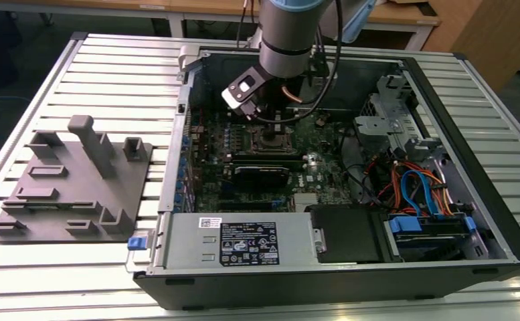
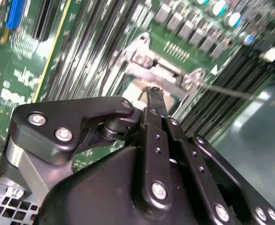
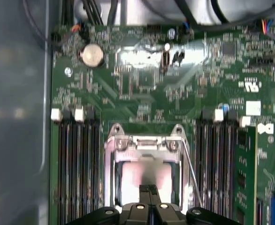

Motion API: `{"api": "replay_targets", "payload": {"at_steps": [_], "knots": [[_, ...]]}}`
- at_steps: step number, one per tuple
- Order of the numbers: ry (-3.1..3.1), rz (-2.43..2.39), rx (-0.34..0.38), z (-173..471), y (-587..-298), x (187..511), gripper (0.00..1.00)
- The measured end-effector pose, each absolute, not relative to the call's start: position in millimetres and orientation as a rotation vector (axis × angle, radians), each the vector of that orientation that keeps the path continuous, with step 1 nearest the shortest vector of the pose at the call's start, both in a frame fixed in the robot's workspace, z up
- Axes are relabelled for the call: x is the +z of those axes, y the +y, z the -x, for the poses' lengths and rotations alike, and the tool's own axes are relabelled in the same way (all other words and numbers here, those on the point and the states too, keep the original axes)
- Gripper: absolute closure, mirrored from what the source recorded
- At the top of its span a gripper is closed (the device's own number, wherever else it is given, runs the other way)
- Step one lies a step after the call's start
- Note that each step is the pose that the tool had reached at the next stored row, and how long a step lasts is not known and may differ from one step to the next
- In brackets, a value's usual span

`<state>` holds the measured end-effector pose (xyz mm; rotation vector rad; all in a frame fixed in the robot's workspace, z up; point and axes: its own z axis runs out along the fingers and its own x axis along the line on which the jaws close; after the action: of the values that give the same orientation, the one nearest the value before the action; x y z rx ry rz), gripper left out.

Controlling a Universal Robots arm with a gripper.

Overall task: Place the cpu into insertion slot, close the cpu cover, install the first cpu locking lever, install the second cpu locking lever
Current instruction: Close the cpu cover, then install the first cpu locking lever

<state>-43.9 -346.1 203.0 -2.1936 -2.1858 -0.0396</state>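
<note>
Slatted tabletop [image 1: 108,60] carrying open case [image 1: 331,284]. You're holding gripper [image 3: 148,188], fingers [image 2: 151,117] pinched together, over insertion slot [image 3: 120,185]; cpu [image 3: 144,173] sitting in it beneath gripper tip, cpu cover [image 3: 147,140] seemingly lying around it, lever [image 3: 192,176] free beside gripper. Likely cover-closing step, calling for gentle press.

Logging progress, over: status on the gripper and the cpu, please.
Gripper shut, tips low over the cpu. Cpu seated, cpu cover down around it. Thin locking lever beside the cover, angled away, apparently unlatched.
</note>
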Motion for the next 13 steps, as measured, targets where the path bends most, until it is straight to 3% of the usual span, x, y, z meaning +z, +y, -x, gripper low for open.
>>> {"api": "replay_targets", "payload": {"at_steps": [13], "knots": [[-2.186,2.194,-0.039,38.2,-346.0,203.4,0.89]]}}
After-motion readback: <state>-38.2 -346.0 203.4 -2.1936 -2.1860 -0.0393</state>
